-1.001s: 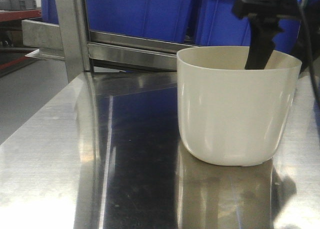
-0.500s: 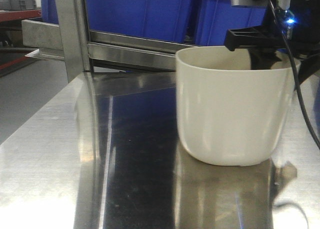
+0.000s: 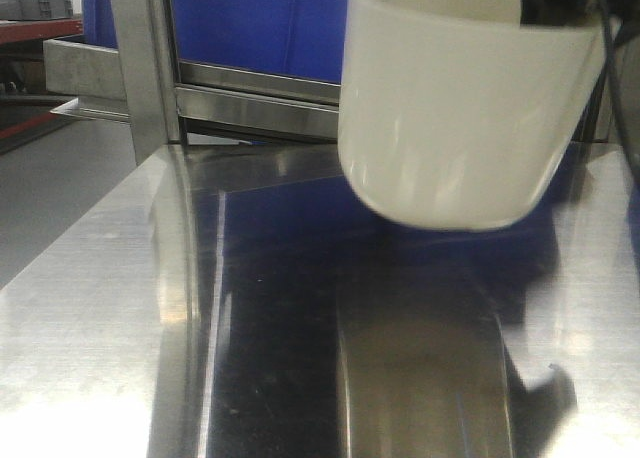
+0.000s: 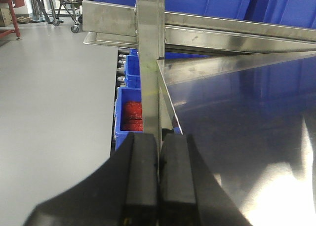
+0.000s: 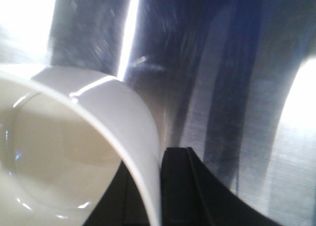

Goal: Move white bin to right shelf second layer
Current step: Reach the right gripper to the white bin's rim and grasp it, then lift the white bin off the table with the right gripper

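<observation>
Looking at the front-facing view, the white bin [image 3: 465,108] hangs in the upper right of the frame. Its base is clear of the steel tabletop [image 3: 110,328] and it is a little tilted, with its reflection below it. The right gripper [image 3: 560,3] is a dark shape at the bin's rim in the top right corner. Blue crates [image 3: 260,23] stand behind, above a steel front bar [image 3: 260,108].

In the left wrist view, the left gripper [image 4: 158,186] sits at the bottom centre with its two fingers pressed together and nothing between them. It points at a steel post [image 4: 148,63].

In the right wrist view, the bin's wall runs between the two fingers of the right gripper, one finger inside the tub and one outside, so it is pinching the wall just under the rim.

I judge that the step in hand is the lift and carry. The bin hangs from one wall only, so it can swing or slip. It is better to move slowly, keep the pinch firm, and raise the base above any front bar before going toward the shelf. The right shelf second layer I cannot recognise with certainty in these views.
</observation>
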You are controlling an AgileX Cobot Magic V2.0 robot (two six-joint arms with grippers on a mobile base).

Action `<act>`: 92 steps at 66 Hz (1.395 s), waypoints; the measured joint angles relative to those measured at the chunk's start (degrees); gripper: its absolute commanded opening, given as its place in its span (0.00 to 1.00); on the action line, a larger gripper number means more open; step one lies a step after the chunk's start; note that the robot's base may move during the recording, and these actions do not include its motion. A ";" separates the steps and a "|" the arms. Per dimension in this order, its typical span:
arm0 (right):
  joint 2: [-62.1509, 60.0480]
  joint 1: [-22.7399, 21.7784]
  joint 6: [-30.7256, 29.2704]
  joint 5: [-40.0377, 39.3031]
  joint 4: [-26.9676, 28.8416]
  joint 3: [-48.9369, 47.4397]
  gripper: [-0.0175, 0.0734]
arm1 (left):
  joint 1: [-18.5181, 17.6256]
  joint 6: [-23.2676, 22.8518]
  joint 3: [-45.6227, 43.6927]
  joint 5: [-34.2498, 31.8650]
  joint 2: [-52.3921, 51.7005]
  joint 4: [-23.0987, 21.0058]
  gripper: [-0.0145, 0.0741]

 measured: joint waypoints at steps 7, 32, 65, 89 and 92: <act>-3.61 0.00 0.00 0.11 0.00 0.00 0.25 | 0.00 0.00 0.00 0.00 0.00 0.00 0.26; -23.30 0.00 0.10 -11.21 0.00 14.99 0.25 | 0.00 0.00 0.00 0.00 0.00 0.00 0.26; -37.99 0.00 0.02 -12.04 0.00 29.57 0.25 | 0.00 0.00 0.00 0.00 0.00 0.00 0.26; -38.40 0.00 -0.09 -12.04 0.00 29.57 0.25 | 0.00 0.00 0.00 0.00 0.00 0.00 0.26; -38.40 0.00 -0.09 -12.04 0.00 29.57 0.25 | 0.00 0.00 0.00 0.00 0.00 0.00 0.26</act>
